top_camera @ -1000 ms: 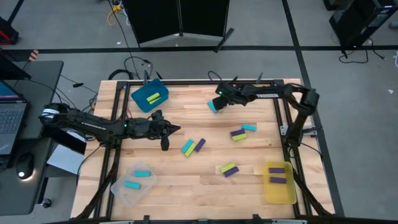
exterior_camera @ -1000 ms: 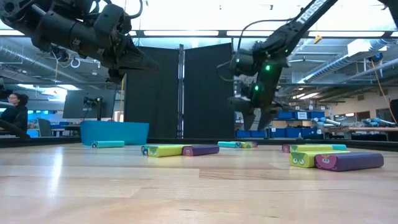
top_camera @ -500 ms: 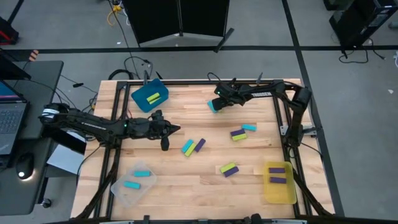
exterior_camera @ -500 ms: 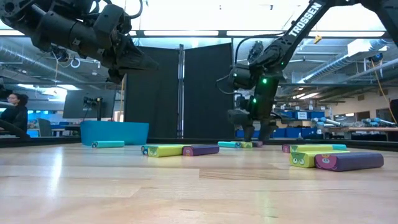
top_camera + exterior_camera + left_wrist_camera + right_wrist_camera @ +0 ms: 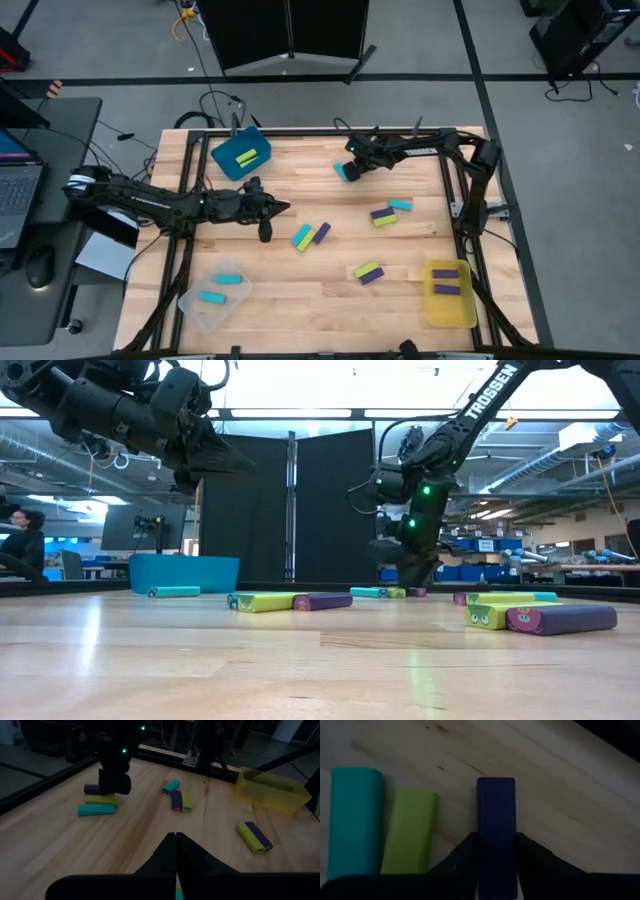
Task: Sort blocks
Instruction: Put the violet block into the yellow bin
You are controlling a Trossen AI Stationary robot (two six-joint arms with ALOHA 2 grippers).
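1. Near the blue bin (image 5: 241, 157), my right hand (image 5: 496, 851) pinches a purple block (image 5: 495, 815) lying on the counter (image 5: 300, 295).
2. Its long axis points straight out between my fingers (image 5: 465, 852).
3. My left hand (image 5: 175, 851), closed and empty, hangs mid-counter.

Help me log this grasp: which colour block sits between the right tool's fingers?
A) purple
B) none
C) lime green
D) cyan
A: the right wrist view shows the right tool with its fingers on either side of the purple block, while the lime green block and cyan block lie beside it.
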